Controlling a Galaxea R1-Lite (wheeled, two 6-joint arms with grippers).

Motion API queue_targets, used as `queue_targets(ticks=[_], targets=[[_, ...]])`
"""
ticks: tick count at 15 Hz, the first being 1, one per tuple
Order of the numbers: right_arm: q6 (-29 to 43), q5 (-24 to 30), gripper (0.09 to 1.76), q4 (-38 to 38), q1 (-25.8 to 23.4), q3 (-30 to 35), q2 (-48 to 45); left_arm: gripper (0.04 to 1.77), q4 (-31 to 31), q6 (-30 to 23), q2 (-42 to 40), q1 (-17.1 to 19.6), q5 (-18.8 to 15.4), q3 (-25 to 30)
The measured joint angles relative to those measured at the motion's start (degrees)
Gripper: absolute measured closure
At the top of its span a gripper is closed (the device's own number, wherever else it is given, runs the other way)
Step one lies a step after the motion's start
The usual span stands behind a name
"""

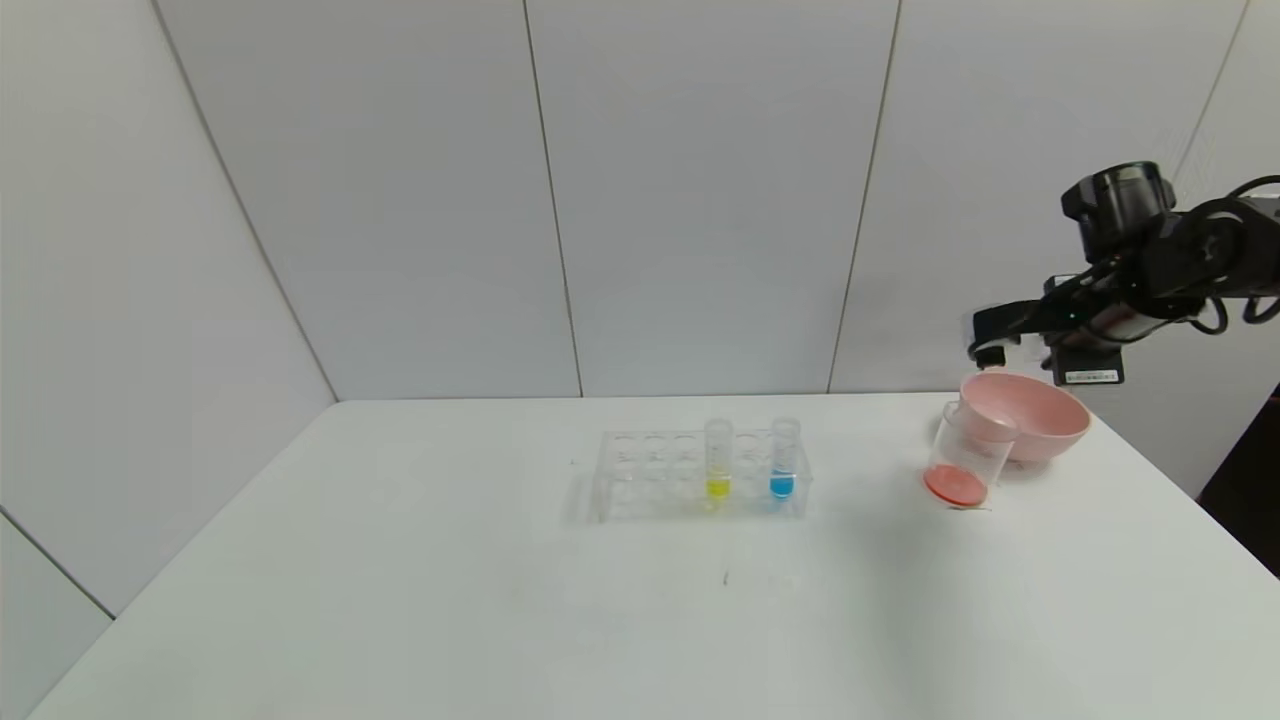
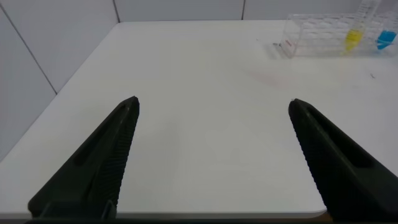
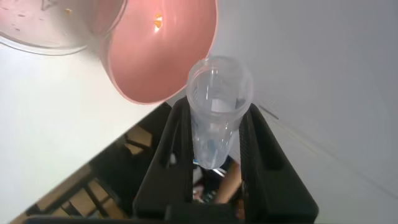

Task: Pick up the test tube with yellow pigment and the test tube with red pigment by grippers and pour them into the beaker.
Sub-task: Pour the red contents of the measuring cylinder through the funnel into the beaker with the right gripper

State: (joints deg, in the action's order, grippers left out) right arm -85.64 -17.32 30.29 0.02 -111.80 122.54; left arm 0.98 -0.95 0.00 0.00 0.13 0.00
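Note:
My right gripper [image 1: 990,335] hangs high over the pink bowl at the far right. It is shut on a clear test tube [image 3: 219,93] with no liquid showing in it. The beaker [image 1: 965,465] stands against the bowl's left side with orange-red liquid at its bottom; it also shows in the right wrist view [image 3: 43,31]. The yellow tube [image 1: 718,460] stands upright in the clear rack [image 1: 650,475] at mid-table, and shows in the left wrist view [image 2: 354,37]. My left gripper [image 2: 214,106] is open and empty above the table's near left, out of the head view.
A blue tube [image 1: 783,460] stands in the rack right of the yellow one. The pink bowl [image 1: 1030,415] sits near the table's far right edge. The white table [image 1: 500,600] ends at a wall behind and drops off at the right.

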Motion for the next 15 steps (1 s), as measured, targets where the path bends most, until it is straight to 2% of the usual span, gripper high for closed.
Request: queue_targets(ticks=[2, 4, 7, 9, 11, 13, 15], targets=[[8.8, 8.4, 1.35, -0.1, -3.3, 3.1, -1.8, 0.09, 0.0, 0.0, 0.0, 0.0, 0.0, 0.0], [22.1, 16.0, 1.35, -0.7, -5.3, 6.9, -3.8, 0.09, 0.0, 0.0, 0.0, 0.0, 0.0, 0.0], [39.2, 23.7, 1.35, -1.5, -7.2, 12.5, -7.8, 0.09, 0.0, 0.0, 0.0, 0.0, 0.0, 0.0], [46.8, 28.4, 1.35, -5.4, -8.3, 17.8, -11.1, 0.09, 0.0, 0.0, 0.0, 0.0, 0.0, 0.0], [52.4, 30.8, 1.35, -16.1, -9.4, 25.0, -14.0, 0.09, 0.0, 0.0, 0.0, 0.0, 0.0, 0.0], [58.5, 31.8, 1.35, -32.6, -10.7, 33.2, -16.5, 0.09, 0.0, 0.0, 0.0, 0.0, 0.0, 0.0], [66.5, 31.9, 1.35, -43.4, -11.5, 39.2, -18.2, 0.09, 0.0, 0.0, 0.0, 0.0, 0.0, 0.0]])
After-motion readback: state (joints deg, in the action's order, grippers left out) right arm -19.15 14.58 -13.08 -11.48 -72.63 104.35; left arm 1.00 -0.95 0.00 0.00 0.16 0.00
